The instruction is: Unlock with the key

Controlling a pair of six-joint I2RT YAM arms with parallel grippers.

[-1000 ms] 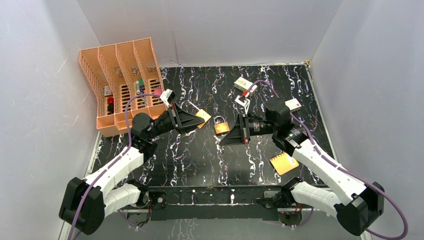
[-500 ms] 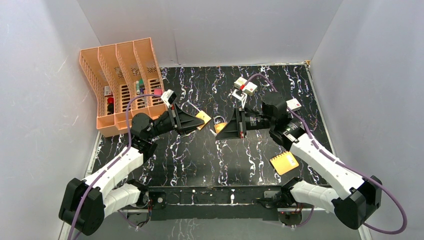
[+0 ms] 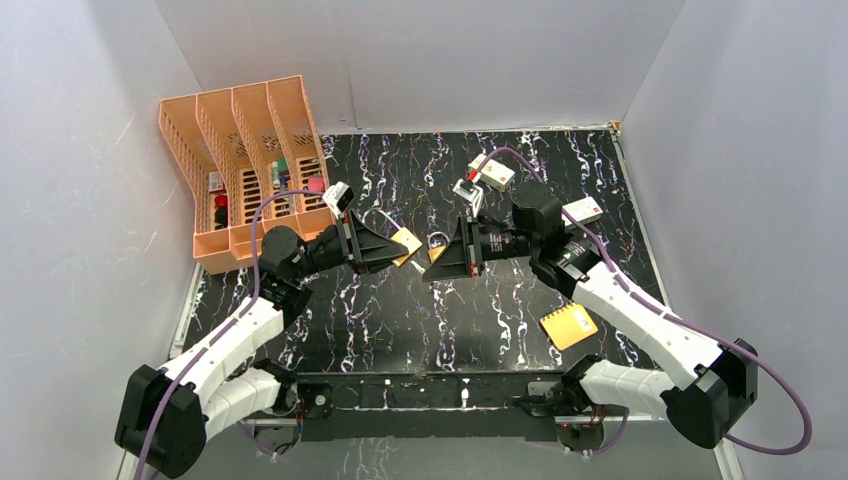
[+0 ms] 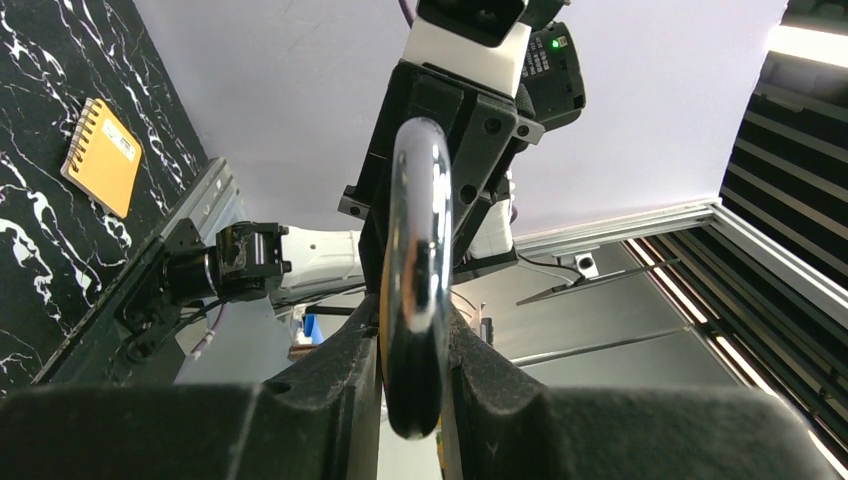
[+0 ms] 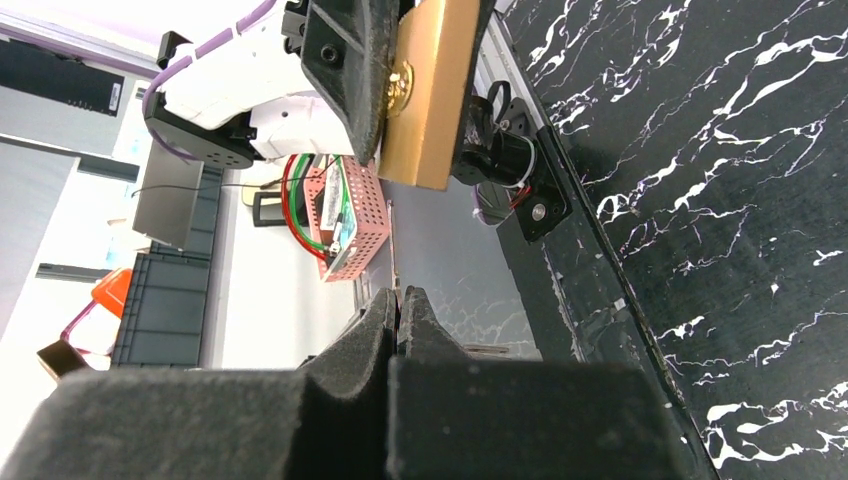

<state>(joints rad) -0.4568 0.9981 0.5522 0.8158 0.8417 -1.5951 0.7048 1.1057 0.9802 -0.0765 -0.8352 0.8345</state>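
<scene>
The left gripper (image 4: 412, 345) is clamped narrowly on the brass body of a padlock (image 5: 430, 90), holding it at upper centre of the right wrist view. The right gripper (image 5: 400, 300) is pinched shut on the key (image 5: 396, 282), a thin edge-on sliver. Its long axis runs up-frame toward the keyhole (image 5: 400, 75), which lies directly above the tip and apart from it.

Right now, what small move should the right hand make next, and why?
Probably ease the right hand forward, steering the key toward the padlock's near end: the left hand holds that padlock ahead of it, and a gap separates them.
</scene>
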